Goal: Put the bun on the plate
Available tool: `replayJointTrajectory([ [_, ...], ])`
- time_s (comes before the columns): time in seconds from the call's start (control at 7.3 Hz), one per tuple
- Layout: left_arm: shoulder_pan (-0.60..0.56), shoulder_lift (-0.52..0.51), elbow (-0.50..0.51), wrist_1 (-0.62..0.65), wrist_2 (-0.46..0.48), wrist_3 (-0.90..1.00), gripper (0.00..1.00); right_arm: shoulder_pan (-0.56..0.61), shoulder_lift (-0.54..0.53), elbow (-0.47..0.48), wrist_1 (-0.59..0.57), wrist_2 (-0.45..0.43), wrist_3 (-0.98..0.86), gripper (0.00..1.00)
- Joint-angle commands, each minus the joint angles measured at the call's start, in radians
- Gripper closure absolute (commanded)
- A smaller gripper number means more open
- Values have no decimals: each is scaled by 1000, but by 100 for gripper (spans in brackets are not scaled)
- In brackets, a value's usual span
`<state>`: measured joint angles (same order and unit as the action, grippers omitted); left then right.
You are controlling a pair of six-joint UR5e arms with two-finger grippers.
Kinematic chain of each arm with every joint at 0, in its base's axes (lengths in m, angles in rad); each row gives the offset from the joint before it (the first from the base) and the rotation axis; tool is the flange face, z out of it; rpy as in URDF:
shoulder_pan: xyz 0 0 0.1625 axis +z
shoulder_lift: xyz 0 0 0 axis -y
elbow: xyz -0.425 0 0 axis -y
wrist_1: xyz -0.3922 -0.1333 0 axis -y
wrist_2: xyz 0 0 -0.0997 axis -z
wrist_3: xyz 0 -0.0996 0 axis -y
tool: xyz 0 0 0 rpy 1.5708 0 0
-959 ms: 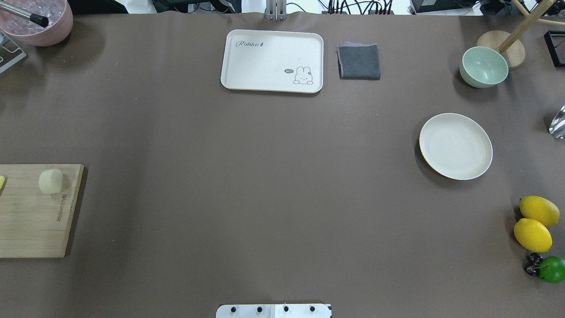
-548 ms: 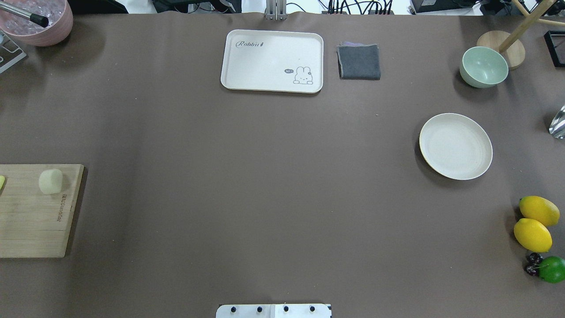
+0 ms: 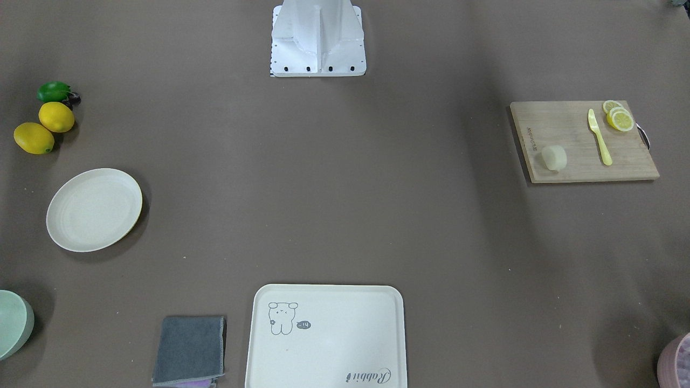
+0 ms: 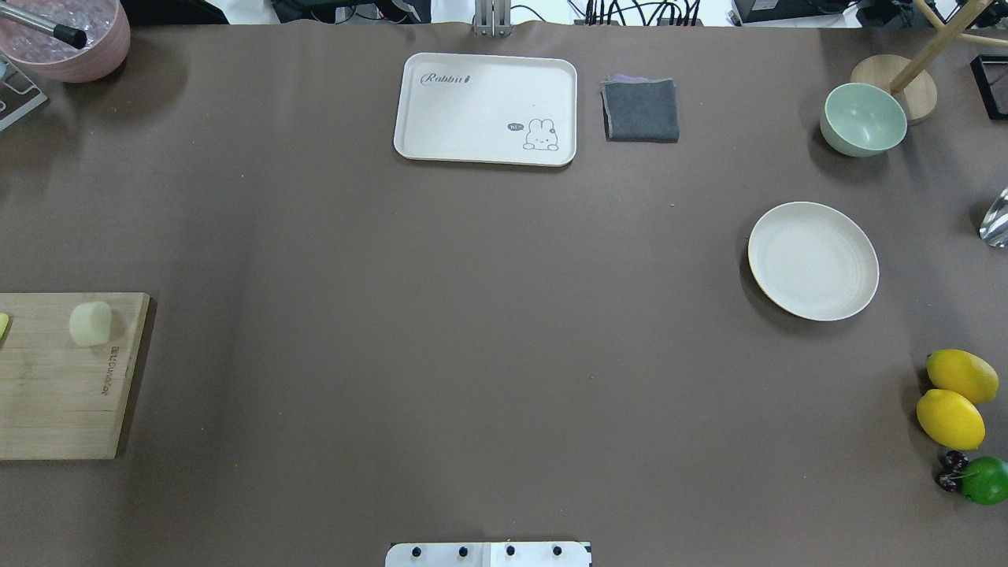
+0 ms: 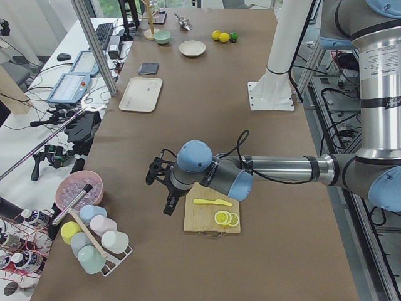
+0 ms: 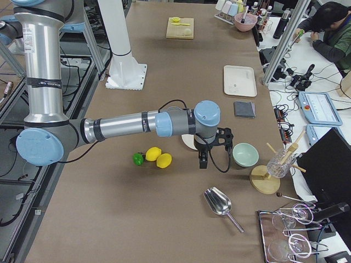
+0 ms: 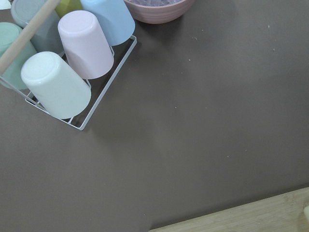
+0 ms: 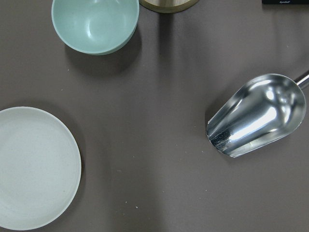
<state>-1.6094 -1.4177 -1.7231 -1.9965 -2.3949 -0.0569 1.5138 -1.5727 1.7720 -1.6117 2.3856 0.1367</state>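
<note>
Looking from the front-facing camera, I find the bun (image 3: 554, 158) lying on the wooden cutting board (image 3: 571, 121) on my left side, next to a yellow knife (image 3: 599, 137) and some lemon slices (image 3: 619, 117). The plate (image 3: 94, 209) stands well apart from it, on my right side, near two lemons (image 3: 46, 126). In the overhead view the bun sits on the far part of the board, close to the edge that faces the middle of the table, and the plate lies between the green bowl (image 4: 864, 118) and the lemons. From the camera at the table's left end, my left gripper (image 5: 164, 191) hangs over the table just beside the board, and its fingers are wide open with nothing between them. From the right end, my right gripper (image 6: 203, 158) hangs between the plate and the green bowl, my arm covers a part of the plate, and its fingers are wide open too. My left wrist camera shows a rack of cups (image 7: 72, 72) and one corner of the board. My right wrist camera shows the plate, the green bowl and a metal scoop (image 8: 256, 116).
</note>
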Motion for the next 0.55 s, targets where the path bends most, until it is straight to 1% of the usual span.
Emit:
replayJointTrajectory([
  [0.0,17,0,-21,-2,-18,-23,2,-18,22,1,0,7,1,0],
  [0.14,19,-3,-23,-5,-35,-47,2,-33,29,3,1,26,-3,0],
  [0.27,38,-12,-23,-28,-30,-137,2,-50,34,-5,74,65,12,0],
  [0.41,83,-12,-21,-118,-11,-237,2,-73,33,-31,163,60,90,0],
])
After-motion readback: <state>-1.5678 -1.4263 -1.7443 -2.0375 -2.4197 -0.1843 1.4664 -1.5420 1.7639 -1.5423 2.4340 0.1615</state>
